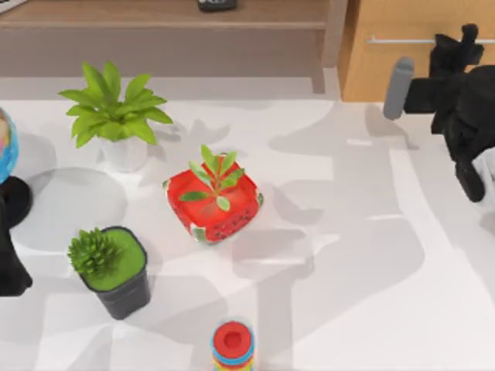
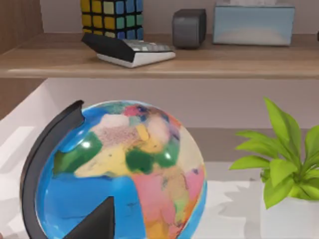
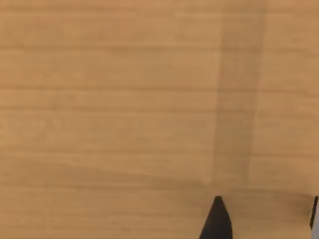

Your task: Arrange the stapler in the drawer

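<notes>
The stapler (image 1: pixel 398 87) can't be made out. The drawer's light-brown front carries a thin silver handle (image 1: pixel 410 40), and none of its inside shows. My right gripper (image 1: pixel 466 36) is up at the handle's right end. In the right wrist view the wooden front (image 3: pixel 124 99) is very close, and the gripper (image 3: pixel 265 219) is open with nothing between its dark fingertips (image 3: pixel 217 221). My left arm (image 1: pixel 11 247) is parked at the left edge.
A red pot with a plant (image 1: pixel 213 202) stands mid-table, a white-potted plant (image 1: pixel 116 116) at back left, and a black pot (image 1: pixel 114 270) at front left. A ring stack (image 1: pixel 232 346) is at the front edge. A globe (image 2: pixel 124 174) stands by the left arm, below a wooden shelf (image 1: pixel 170 15).
</notes>
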### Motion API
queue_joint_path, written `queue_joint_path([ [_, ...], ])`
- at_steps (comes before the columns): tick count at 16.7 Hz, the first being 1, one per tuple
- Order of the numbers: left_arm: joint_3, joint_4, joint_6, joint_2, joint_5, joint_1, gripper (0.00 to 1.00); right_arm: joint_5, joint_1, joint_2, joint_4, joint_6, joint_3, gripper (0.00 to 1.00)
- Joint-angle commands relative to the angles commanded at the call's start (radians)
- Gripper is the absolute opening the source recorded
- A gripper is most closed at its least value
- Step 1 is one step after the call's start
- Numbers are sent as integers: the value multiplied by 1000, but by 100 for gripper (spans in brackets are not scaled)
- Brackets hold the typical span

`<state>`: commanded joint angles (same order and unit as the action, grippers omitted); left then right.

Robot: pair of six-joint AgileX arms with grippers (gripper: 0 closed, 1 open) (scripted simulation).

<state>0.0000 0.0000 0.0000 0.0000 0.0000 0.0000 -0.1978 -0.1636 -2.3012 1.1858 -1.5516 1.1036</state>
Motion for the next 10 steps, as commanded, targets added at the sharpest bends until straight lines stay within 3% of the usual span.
queue_joint_path([
  [4, 0, 0, 0, 0, 0, 0, 100, 0, 0, 0, 0, 0, 0, 98],
  [10, 0, 0, 0, 0, 0, 0, 100, 0, 0, 0, 0, 0, 0, 100],
])
